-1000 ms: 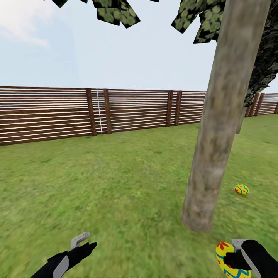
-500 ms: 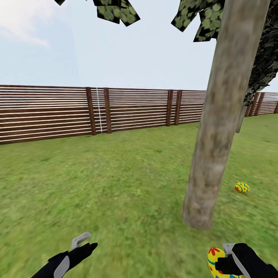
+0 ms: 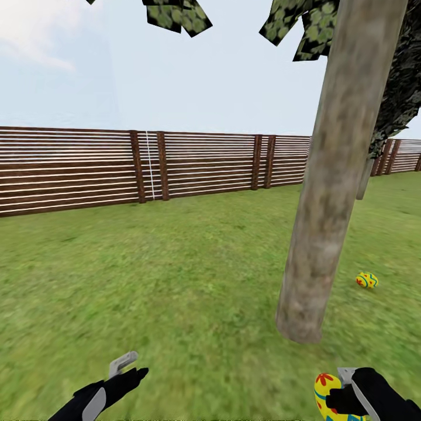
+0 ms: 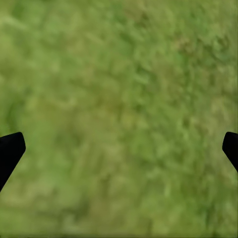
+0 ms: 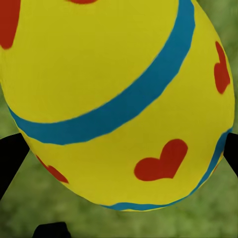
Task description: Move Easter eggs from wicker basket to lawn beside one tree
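The right tool (image 3: 345, 403), pinching an egg (image 3: 325, 393), has dropped lower and slightly left over the last second, nearing the lawn (image 3: 175, 280) beside the tree (image 3: 318, 234). Another egg (image 3: 366, 280) lies beyond the trunk. The left tool (image 3: 130, 367) hangs spread, empty. Open grass all round; fence (image 3: 76, 169) far off.
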